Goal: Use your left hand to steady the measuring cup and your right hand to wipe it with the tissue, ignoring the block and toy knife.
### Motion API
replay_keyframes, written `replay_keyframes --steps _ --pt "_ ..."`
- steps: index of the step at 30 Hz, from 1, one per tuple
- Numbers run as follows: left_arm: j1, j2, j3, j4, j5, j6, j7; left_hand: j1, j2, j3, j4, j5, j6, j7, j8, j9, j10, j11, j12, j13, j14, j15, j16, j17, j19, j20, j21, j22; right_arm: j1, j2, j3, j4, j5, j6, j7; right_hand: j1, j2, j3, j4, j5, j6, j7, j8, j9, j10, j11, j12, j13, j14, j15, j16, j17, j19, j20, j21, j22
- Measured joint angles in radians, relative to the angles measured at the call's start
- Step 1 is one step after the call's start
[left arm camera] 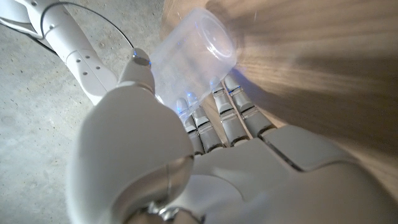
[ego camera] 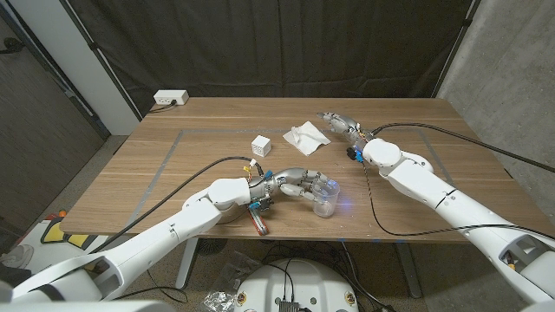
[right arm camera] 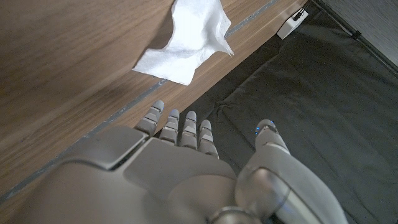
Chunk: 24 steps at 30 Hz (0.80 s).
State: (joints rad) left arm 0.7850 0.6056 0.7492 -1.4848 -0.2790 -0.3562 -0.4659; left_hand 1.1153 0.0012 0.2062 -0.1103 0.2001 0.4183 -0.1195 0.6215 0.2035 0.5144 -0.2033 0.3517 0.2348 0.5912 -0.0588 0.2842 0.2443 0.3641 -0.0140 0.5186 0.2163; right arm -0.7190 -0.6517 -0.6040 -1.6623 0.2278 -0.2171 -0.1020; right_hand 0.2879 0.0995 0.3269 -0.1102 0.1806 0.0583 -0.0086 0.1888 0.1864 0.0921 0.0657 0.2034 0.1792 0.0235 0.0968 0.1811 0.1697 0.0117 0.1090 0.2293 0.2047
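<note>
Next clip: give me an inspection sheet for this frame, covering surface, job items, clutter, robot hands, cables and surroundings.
Surface: wooden table, grey tape lines on it.
Job items: clear cup near the front edge; crumpled tissue lying loose farther back.
Clutter: white block left of the tissue; red-handled toy knife under the left forearm.
Robot hands: left robot hand with its fingers on the cup; right robot hand open beside the tissue, holding nothing.
Cables: black cables trail along both arms across the table.
Surroundings: dark curtain behind; white power strip on the table's far left corner.
</note>
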Motion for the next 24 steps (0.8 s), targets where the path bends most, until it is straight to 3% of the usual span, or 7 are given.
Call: replay_keyframes --steps 8,17,24 --pt "0.033 0.022 -0.046 -0.044 -0.009 0.005 0.064 0.000 0.000 0.000 0.000 0.000 0.000 0.000 0.000 0.003 0.000 0.000 0.000 0.000 0.000 0.000 -0.007 0.006 -0.004 -0.004 0.008 0.000 0.031 -0.005 -0.035 -0.013 -0.050 -0.042 0.014 0.000 0.000 0.000 0.000 0.000 0.000 0.000 0.000 0.000 0.000 0.000 0.000 0.000 0.000 0.000 0.000 0.000 0.000 0.000 0.000 0.000" --pt "0.064 0.056 -0.088 -0.096 -0.017 0.008 0.118 0.004 0.004 0.000 0.000 0.000 -0.002 -0.002 0.004 0.004 0.000 0.000 0.000 0.005 0.000 0.000 -0.016 0.009 -0.004 -0.004 0.008 0.000 0.080 -0.004 -0.092 -0.021 -0.131 -0.101 0.039 0.018 0.017 0.006 -0.006 0.000 -0.007 -0.008 0.000 0.000 -0.005 -0.016 0.000 0.000 -0.005 -0.024 0.000 0.000 0.013 -0.028 0.000 0.000" --pt "0.087 0.081 -0.119 -0.134 -0.024 0.009 0.150 0.004 0.004 0.000 0.000 -0.005 0.010 -0.006 0.011 0.003 0.000 0.000 0.000 0.010 0.000 0.000 -0.023 0.014 -0.013 -0.006 0.013 0.000 0.112 0.003 -0.130 -0.021 -0.194 -0.135 0.054 0.031 0.031 0.011 -0.011 0.000 -0.001 -0.013 0.000 0.002 -0.014 -0.025 0.000 0.000 -0.005 -0.035 0.000 0.000 0.020 -0.035 0.000 0.000"
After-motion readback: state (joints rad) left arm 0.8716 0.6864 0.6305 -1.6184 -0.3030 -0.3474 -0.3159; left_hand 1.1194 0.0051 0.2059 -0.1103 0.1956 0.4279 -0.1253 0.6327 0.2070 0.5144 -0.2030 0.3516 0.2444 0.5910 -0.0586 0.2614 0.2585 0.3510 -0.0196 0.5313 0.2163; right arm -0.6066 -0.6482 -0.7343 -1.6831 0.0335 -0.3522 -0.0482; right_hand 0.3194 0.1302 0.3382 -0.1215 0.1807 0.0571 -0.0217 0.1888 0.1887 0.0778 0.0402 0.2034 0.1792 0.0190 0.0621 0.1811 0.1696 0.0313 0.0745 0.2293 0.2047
